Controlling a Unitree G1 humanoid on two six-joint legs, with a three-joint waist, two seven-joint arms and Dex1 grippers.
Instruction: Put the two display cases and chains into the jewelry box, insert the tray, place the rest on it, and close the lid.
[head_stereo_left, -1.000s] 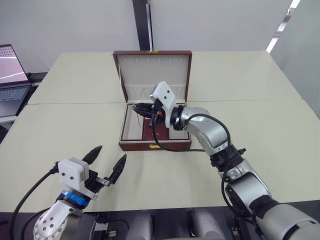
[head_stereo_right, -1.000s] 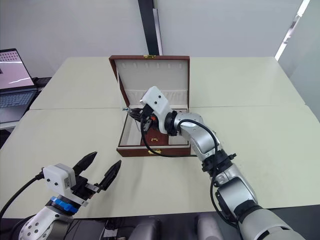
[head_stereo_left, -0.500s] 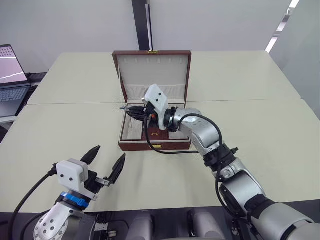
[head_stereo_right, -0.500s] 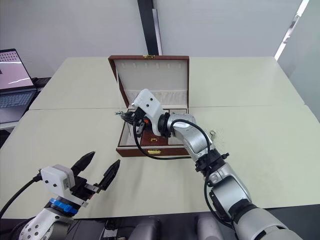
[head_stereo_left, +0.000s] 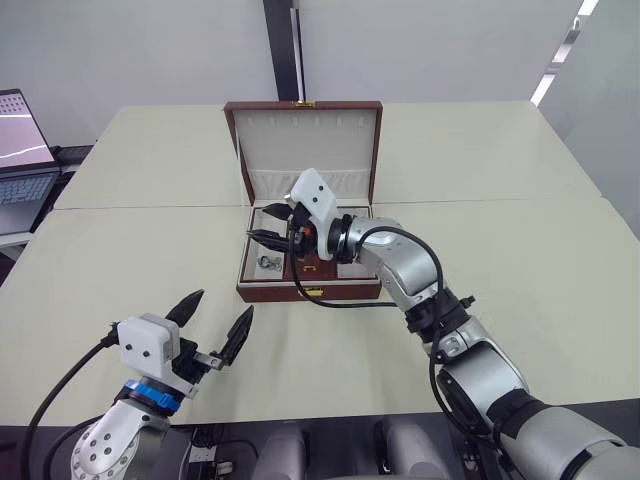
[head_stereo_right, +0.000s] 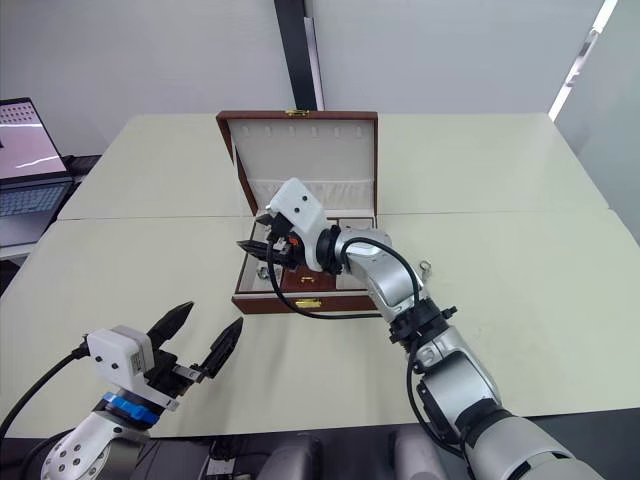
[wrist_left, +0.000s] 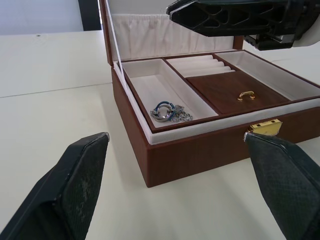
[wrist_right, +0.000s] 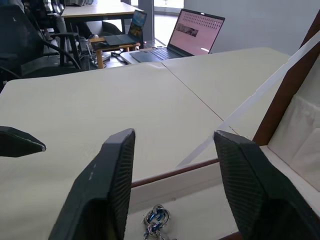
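With the tray (wrist_left: 227, 87) already seated in the jewelry box (head_stereo_left: 310, 290), the step in hand looks like placing the remaining pieces on it — a ring with a bit of chain (wrist_left: 167, 112) lies in the tray's left cream end compartment. Right gripper (head_stereo_left: 272, 224) hovers just above that compartment, fingers apart, nothing between them.

Left gripper (head_stereo_left: 213, 325) hangs well in front of the box over bare table (head_stereo_left: 140, 250), fingers spread, empty.

Box sits with its long axis running left to right across the robot's view, gold clasp (wrist_left: 264, 127) on the front wall facing the robot. Lid (head_stereo_left: 308, 140) stands upright at the back of the box, cream lining and gathered pocket facing forward. Tray's long axis runs the same way as the box; ring rolls at the back of the middle section, small gold handle (wrist_left: 245, 94) on the brown panel in front of them.

One small loose metal piece visible on the table to the right of the box. Judgement: once nothing is left, next move is to draw the right gripper clear of the box, then reach behind the lid's top edge and swing it forward and down — the arm must be out of the way first.
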